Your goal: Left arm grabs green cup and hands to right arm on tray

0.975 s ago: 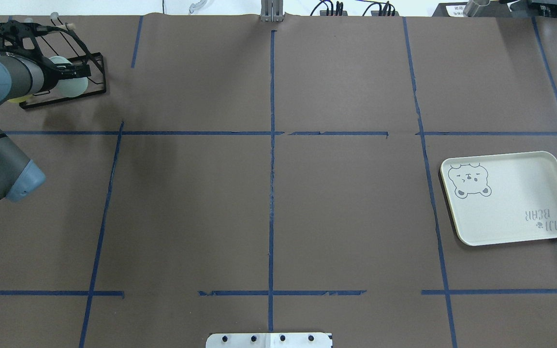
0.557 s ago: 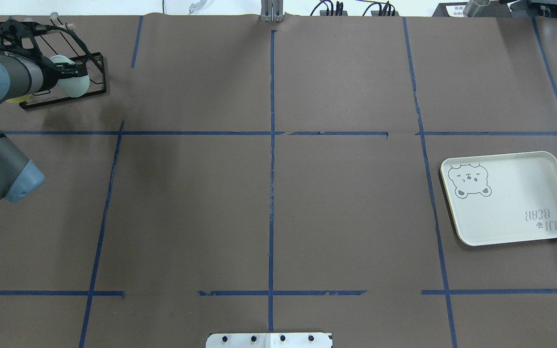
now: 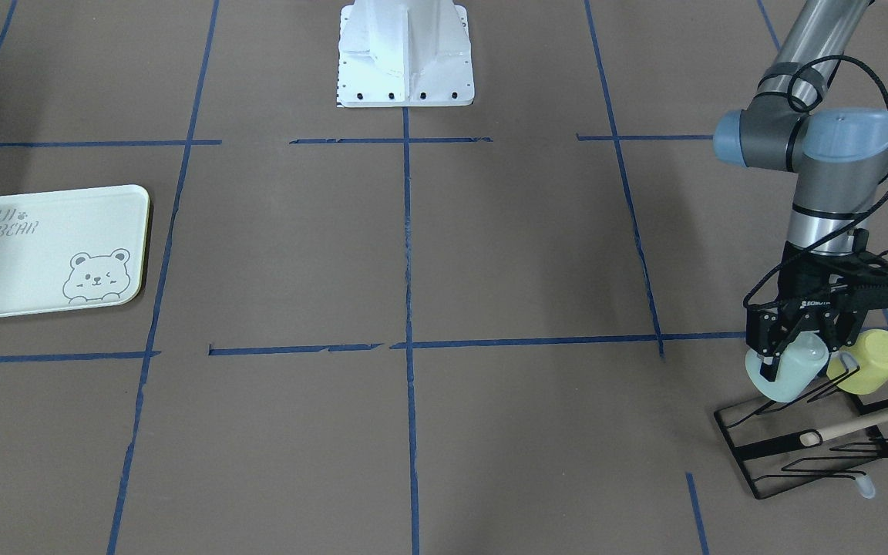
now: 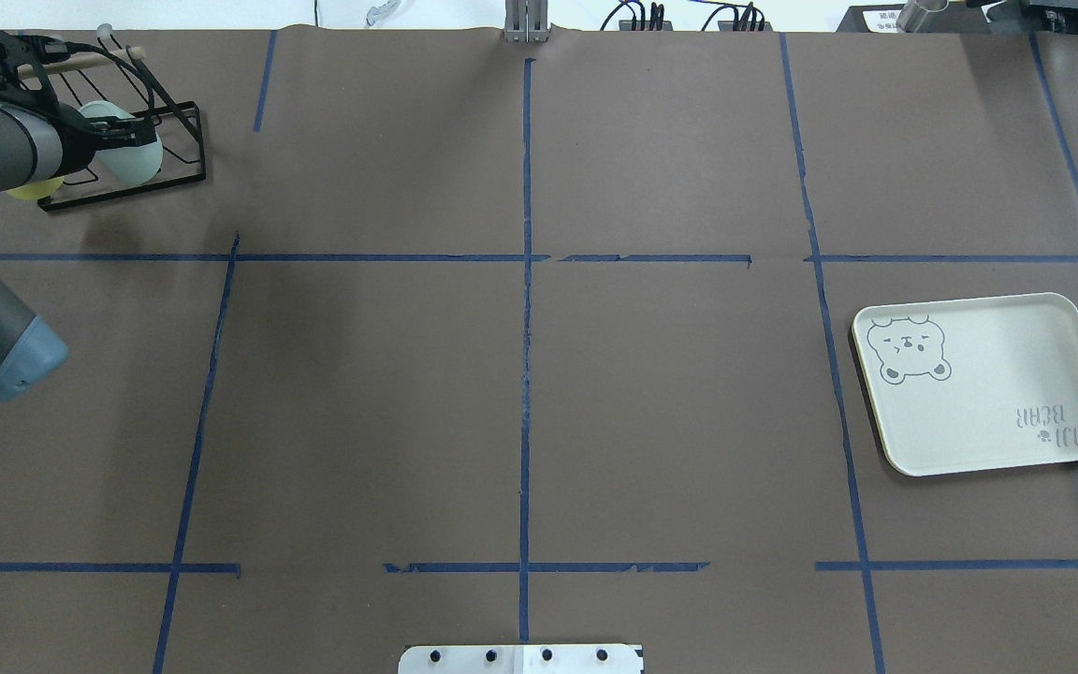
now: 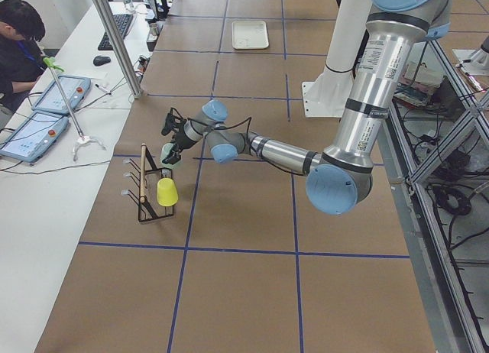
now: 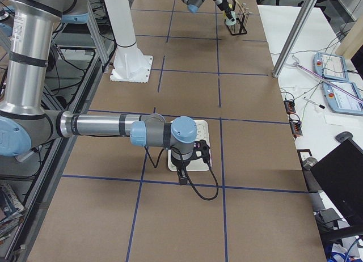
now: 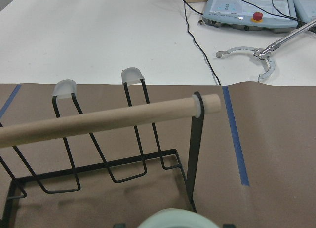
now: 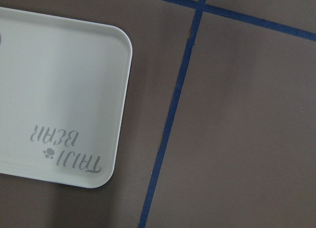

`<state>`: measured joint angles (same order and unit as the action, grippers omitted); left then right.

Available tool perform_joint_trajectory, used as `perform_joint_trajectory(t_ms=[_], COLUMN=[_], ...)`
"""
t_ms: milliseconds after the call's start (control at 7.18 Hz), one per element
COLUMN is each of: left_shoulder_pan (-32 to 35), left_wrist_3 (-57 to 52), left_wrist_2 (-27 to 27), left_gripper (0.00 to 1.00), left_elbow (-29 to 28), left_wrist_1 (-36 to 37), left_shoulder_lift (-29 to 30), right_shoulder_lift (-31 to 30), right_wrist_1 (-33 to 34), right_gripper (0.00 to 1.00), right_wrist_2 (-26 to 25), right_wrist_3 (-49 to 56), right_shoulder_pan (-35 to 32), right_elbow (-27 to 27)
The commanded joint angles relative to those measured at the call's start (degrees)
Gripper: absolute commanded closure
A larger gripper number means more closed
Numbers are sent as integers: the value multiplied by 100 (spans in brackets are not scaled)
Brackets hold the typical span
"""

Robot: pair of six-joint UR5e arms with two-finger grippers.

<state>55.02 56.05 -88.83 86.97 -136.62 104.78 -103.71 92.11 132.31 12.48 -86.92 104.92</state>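
My left gripper (image 3: 798, 353) is shut on the pale mint-green cup (image 3: 789, 375) at the black wire rack (image 3: 798, 451). The cup is tilted and held just above the rack's prongs. In the overhead view the gripper (image 4: 125, 139) and cup (image 4: 137, 154) are at the far left corner. The cup's base (image 7: 173, 219) shows at the bottom of the left wrist view. The cream bear tray (image 4: 988, 384) lies empty at the right. My right gripper (image 6: 187, 163) hangs over the tray's edge (image 8: 59, 90); it is open.
A yellow-green cup (image 3: 872, 361) hangs on the rack beside the held cup. A wooden rod (image 7: 108, 120) tops the rack. The robot base (image 3: 405, 54) stands at the table's middle edge. Blue tape lines cross the brown table.
My left gripper has moved a little toward the far left corner with the green cup in it. The tray has not moved.
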Motion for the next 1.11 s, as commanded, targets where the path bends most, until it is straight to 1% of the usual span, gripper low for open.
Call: perform_joint_trajectory(t_ms=[0,139,418,557,697,836,975], left_shoulder_pan=[219,220,202,150,36,-69,-79], left_wrist_3=[-15,-15,107,630,1079,1510,2245], left_wrist_2=[276,713,771,727,500,37,-403], left_gripper=[60,60,60,60,60,60,60], left_elbow=[249,259,416,486,670,733,838], left_wrist_1=[22,22,-13,-40,-31,-40,-49], left_shoulder_lift=[-28,33,33,33,60,77,173], right_shoulder_lift=[0,0,44,87,97,114,114], right_wrist_1=[0,0,-17,-583,-798,-991,-1541], right_gripper=[0,0,0,0,0,0,0], right_wrist_2=[-3,-3,-3,23,145,477,715], right_wrist_3=[0,0,9,-61,-305,-560,-1050], right_shoulder_pan=[0,0,9,18,166,271,316], right_elbow=[2,2,46,3,-50,-50,-50])
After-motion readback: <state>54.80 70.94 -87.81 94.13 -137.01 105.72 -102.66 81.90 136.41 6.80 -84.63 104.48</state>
